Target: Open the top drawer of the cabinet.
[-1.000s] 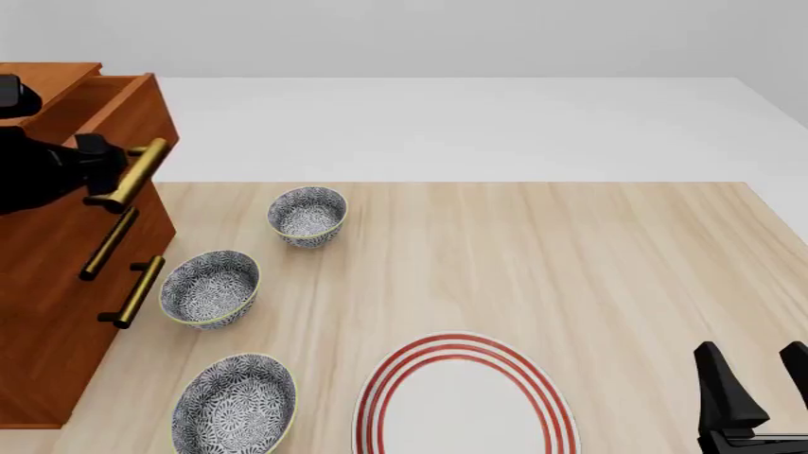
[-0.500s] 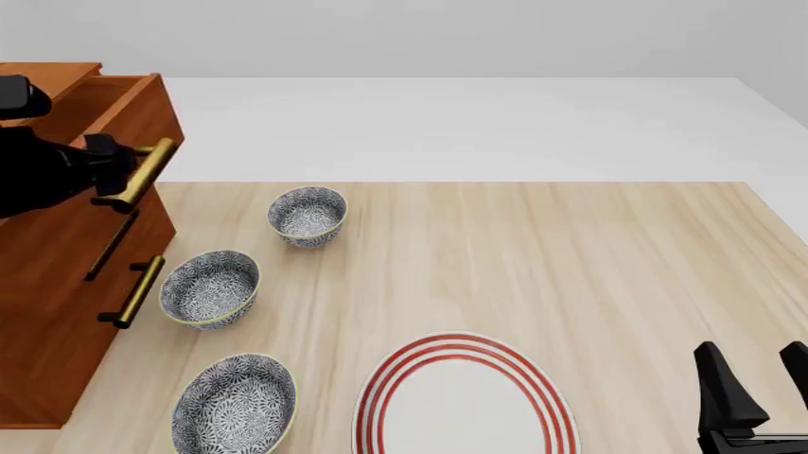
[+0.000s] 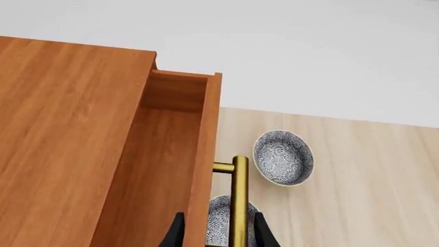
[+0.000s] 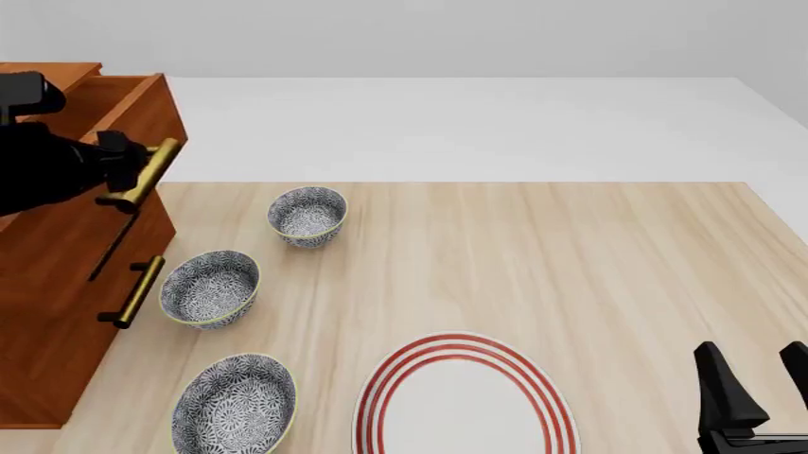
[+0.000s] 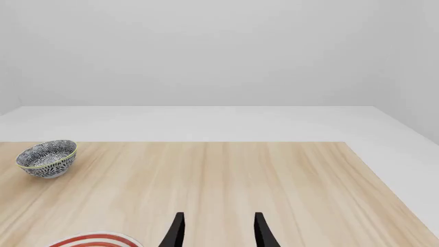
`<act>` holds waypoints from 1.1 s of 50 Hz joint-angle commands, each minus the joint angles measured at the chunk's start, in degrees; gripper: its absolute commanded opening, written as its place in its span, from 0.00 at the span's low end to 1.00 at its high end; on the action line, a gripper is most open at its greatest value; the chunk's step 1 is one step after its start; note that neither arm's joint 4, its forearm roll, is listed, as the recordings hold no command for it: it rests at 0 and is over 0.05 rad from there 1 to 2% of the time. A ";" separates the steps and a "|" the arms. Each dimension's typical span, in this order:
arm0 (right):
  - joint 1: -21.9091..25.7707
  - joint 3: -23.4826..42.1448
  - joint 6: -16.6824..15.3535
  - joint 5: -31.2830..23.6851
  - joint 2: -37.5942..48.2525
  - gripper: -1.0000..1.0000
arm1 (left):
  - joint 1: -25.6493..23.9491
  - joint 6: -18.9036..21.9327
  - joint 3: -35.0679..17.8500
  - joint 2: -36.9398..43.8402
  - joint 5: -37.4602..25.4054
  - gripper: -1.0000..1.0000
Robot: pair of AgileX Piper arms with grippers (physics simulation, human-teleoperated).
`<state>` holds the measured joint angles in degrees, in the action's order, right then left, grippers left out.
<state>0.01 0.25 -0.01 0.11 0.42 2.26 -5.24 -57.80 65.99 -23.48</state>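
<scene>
Your left gripper [image 4: 127,163] is clamped on the brass handle [image 4: 143,174] of the top drawer [image 4: 127,109], which stands partly pulled out of the cabinet [image 4: 57,284] at the table's [image 4: 505,265] far left. Your right gripper [image 4: 755,392] hangs at the near right corner with its fingers spread, holding nothing. Three patterned bowls lie just beside the cabinet front: the far bowl [image 4: 307,215], the middle bowl [image 4: 210,287] below the drawer handles, the near bowl [image 4: 234,402]. A red-ringed plate [image 4: 465,397] sits near centre, well apart from the cabinet.
</scene>
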 commanded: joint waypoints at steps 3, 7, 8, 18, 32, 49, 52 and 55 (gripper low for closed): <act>0.02 0.00 0.01 0.00 0.01 1.00 | -1.20 0.04 2.24 5.43 -0.23 1.00; 0.01 0.00 0.01 0.00 0.00 1.00 | -1.66 -0.01 2.39 5.63 -0.18 1.00; 0.01 0.00 0.01 0.00 0.00 1.00 | -1.69 0.06 2.44 5.65 -0.17 1.00; 0.01 0.00 -0.01 0.00 0.00 1.00 | -2.72 -0.26 2.63 5.73 -0.30 1.00; 0.00 0.00 0.01 0.00 0.01 1.00 | -4.26 -0.86 4.09 5.40 0.51 1.00; 0.01 0.00 0.01 0.00 0.00 1.00 | -5.14 -0.58 4.14 6.25 0.90 1.00; 0.00 0.00 0.00 0.00 0.00 1.00 | -5.41 -0.71 4.50 6.10 1.06 1.00; 0.00 0.00 0.00 0.00 0.00 1.00 | -5.84 -0.73 4.80 6.28 1.24 1.00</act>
<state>0.01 0.25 -0.01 0.11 0.42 -1.62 -9.74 -57.84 66.46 -22.49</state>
